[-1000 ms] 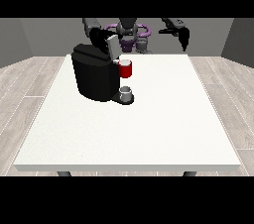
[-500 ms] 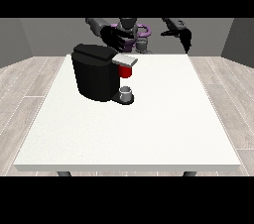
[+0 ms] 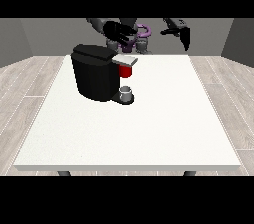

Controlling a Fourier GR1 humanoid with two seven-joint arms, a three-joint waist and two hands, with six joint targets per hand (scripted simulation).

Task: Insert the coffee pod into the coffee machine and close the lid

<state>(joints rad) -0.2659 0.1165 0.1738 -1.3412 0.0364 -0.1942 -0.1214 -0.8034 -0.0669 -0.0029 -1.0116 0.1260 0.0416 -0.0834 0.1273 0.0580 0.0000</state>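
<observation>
Front view: hand at the view's left (image 3: 118,30) is up above and just behind the black coffee machine (image 3: 97,73), fingers spread and relaxed w/ nothing in them; below it the machine's grey lid (image 3: 125,60) lies down over a red thing at the machine (image 3: 126,71), and a grey cup (image 3: 126,92) sits on the base under that. Hand at the view's right (image 3: 182,33) hangs well apart to the side, off the white table's (image 3: 149,129) far edge, fingers pointing down, straight, empty. Pod itself can't be made out anywhere.

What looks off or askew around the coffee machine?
Nothing stands out. The coffee machine stands upright on the table, lid flat over a red thing at the machine, a grey cup on its base. No spill or damage shows.
</observation>
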